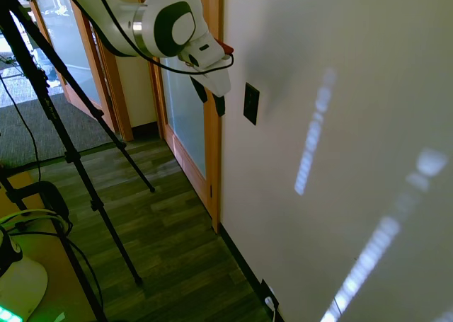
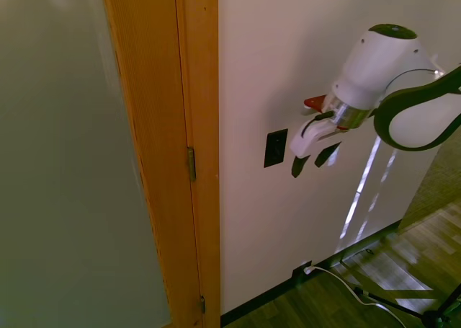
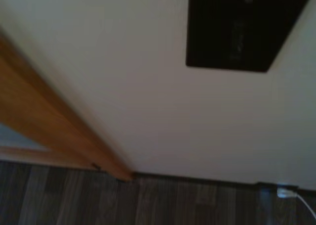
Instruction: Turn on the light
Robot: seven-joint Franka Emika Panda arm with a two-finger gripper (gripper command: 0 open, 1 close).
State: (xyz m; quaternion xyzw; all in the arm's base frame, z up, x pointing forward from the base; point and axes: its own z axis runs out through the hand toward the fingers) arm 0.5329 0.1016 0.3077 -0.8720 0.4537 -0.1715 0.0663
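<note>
Switch plate (image 2: 276, 148), small, black and upright, sits on the white wall (image 2: 302, 47) a short way from the wooden door frame (image 2: 196, 90), and it is the target as the approach step plays out. The gripper (image 2: 313, 161) hangs near the plate with its two dark fingers (image 2: 298, 166) spread apart and holding nothing, tips angled down and toward the wall; in the second exterior view the nearer finger is just beside the plate's edge but not touching it. From the first exterior view the gripper (image 1: 210, 98) sits between the door frame (image 1: 211, 25) and the switch plate (image 1: 250, 103), close to both, and no contact shows there either. The wrist view carries the switch plate (image 3: 244, 27) as a large dark rectangle, out of focus, with bare wall around it, the foot of the door frame (image 3: 54, 123) and the dark floor (image 3: 148, 200) beyond. Low on the wall a smaller outlet plate with a white plug (image 2: 305, 269) marks the baseboard, well apart from the work. By the look of things the press is not yet made. The next move appears to call for lining one fingertip up with the rocker, whose position on the plate cannot be made out, then pushing square into the wall without sliding off the edge.
</note>
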